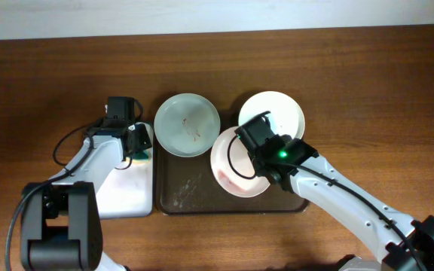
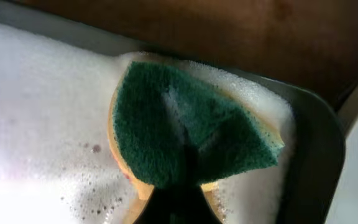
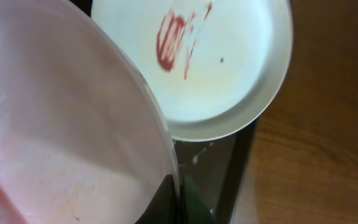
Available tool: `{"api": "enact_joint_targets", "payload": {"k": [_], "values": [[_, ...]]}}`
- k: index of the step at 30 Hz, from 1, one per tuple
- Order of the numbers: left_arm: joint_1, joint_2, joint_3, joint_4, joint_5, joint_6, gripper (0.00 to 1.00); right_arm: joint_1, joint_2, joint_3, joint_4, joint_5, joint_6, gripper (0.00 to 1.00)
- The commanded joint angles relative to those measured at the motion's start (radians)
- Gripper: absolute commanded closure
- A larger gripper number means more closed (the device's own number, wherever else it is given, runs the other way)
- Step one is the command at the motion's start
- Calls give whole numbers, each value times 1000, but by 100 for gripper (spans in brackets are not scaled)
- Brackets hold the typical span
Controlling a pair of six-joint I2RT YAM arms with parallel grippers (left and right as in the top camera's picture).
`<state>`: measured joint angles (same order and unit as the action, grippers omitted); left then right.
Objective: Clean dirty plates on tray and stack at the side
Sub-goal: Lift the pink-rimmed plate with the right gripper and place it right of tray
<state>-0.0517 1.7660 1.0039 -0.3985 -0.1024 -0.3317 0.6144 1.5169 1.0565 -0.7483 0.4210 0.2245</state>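
1. The right gripper (image 3: 174, 198) is clamped tight on the rim of a white plate (image 1: 236, 177). It holds the plate tilted over the right half of the dark brown tray (image 1: 194, 192). The plate's inside is filmed pink and carries some foam.
2. The left gripper (image 2: 182, 174) is pinched shut on a green sponge (image 2: 185, 118). The sponge sits in suds in the white soap tray (image 1: 126, 196), just off the dark brown tray's left edge.
3. A pale green plate (image 1: 187, 124) lies at the tray's far-left corner with faint red streaks. A second white plate (image 1: 281, 109) lies at the far-right corner, overhanging the rim onto the table (image 1: 51, 75), and shows no clear red sauce smear.
4. From the sponge, the held plate lies to the right, across the tray's left rim and bare floor. The pale green plate sits just to the far side of that line. The left arm carries the sponge, so it likely has to cross to the plate while the right arm only presents it.
5. This looks like mid-wash on one plate. No plate is stacked beside the tray yet, and the other two look unwiped.
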Motion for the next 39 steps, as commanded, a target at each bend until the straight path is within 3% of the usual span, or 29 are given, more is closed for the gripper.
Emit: {"api": "enact_joint_targets", "payload": {"k": [1, 10, 15, 20, 25, 39], "values": [[2, 18, -1, 42, 30, 15, 100, 8, -34, 55, 3, 59, -7, 96], [2, 17, 1, 93, 74, 16, 100, 8, -43, 148, -35, 99, -11, 96], [2, -71, 17, -91, 74, 15, 100, 18, -43, 150, -75, 247, -11, 96], [1, -100, 17, -262, 108, 28, 100, 152, -43, 151, -67, 436, -11, 96], [1, -100, 17, -273, 107, 69, 100, 283, -43, 151, -63, 628, -7, 96], [1, -100, 16, -273, 107, 68, 100, 264, -43, 151, -40, 620, 31, 96]]}}
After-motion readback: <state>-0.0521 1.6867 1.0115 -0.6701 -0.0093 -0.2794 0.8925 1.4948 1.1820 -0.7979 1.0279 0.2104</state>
